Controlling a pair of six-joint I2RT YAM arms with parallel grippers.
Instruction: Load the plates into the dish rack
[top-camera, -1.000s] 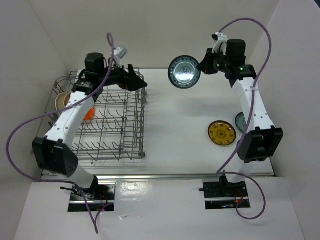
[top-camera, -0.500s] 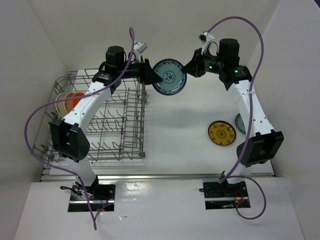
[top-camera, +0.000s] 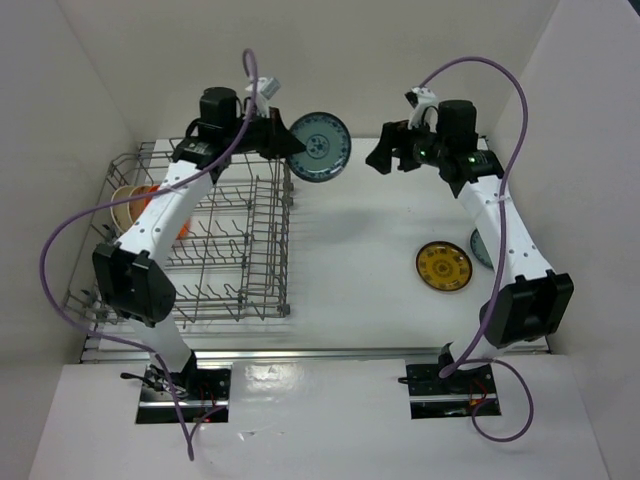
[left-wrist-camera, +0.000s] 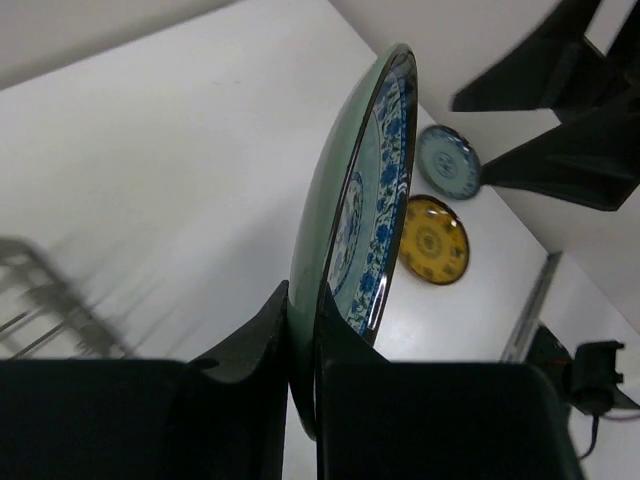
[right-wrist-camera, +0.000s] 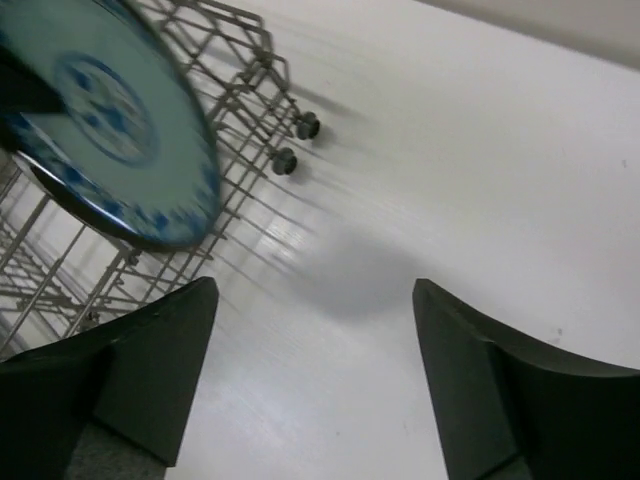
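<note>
**Top external: thin rim grip**

The left gripper (top-camera: 283, 141) pinches the blue-and-white plate (top-camera: 320, 147) by its rim, just off the dish rack's (top-camera: 283, 215) far right corner; the right gripper (top-camera: 384, 156) gapes empty. The plate may slip — or clip the wire side.

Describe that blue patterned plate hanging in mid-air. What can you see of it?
The blue-and-white plate is small, round and glossy, looking like glazed ceramic: pale blue-green with darker blue motifs at its centre and round the rim. It is held on edge, clear of the table, beside the far right corner of the dish rack. Only the left gripper touches it, its jaws pinching the rim.
</note>
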